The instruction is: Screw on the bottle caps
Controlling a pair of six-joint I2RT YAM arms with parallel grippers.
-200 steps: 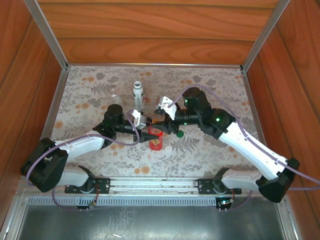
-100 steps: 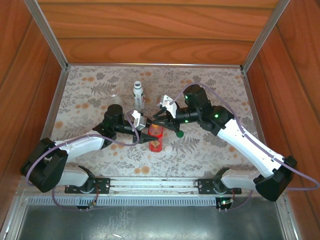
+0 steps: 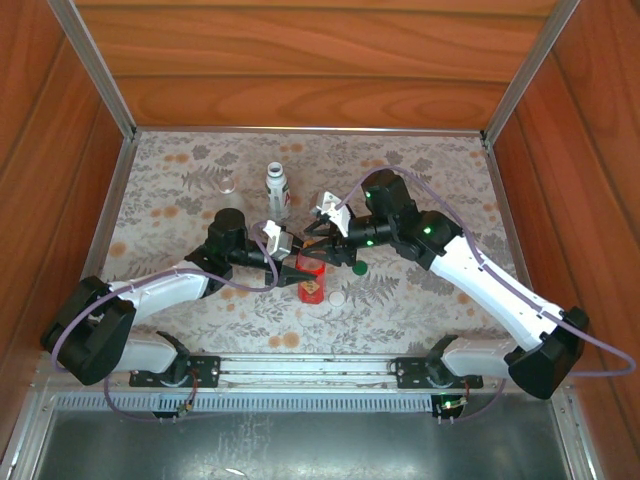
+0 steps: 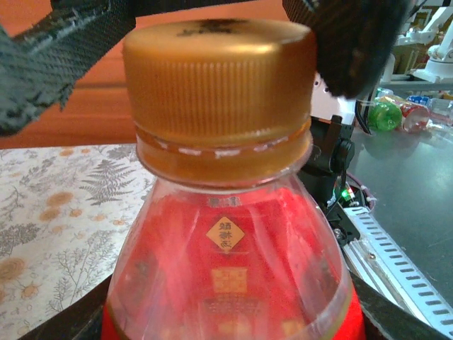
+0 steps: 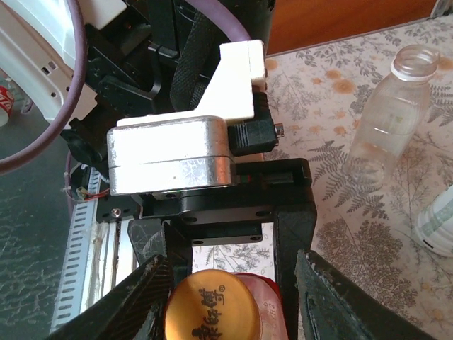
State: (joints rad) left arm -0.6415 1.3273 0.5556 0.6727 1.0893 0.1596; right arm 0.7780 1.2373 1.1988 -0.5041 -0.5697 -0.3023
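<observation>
The translucent red bottle is held upright above mid table, and my left gripper is shut on its body. The golden-brown cap sits on its neck. My right gripper straddles this cap from above, open; its left finger is at the cap's edge and its right finger stands apart from it. The green cap and the white cap lie on the cloth to the right of the red bottle. The white labelled bottle and the clear bottle stand uncapped farther back.
The floral cloth covers the table between wooden walls with metal posts. The clear bottle stands at the back left, near the white one. Both arms meet over the table's middle, and a metal rail runs along the near edge.
My right wrist has turned slightly over the red bottle, and its fingers closed in and then spread again. The left arm and the bottle have stayed put.
</observation>
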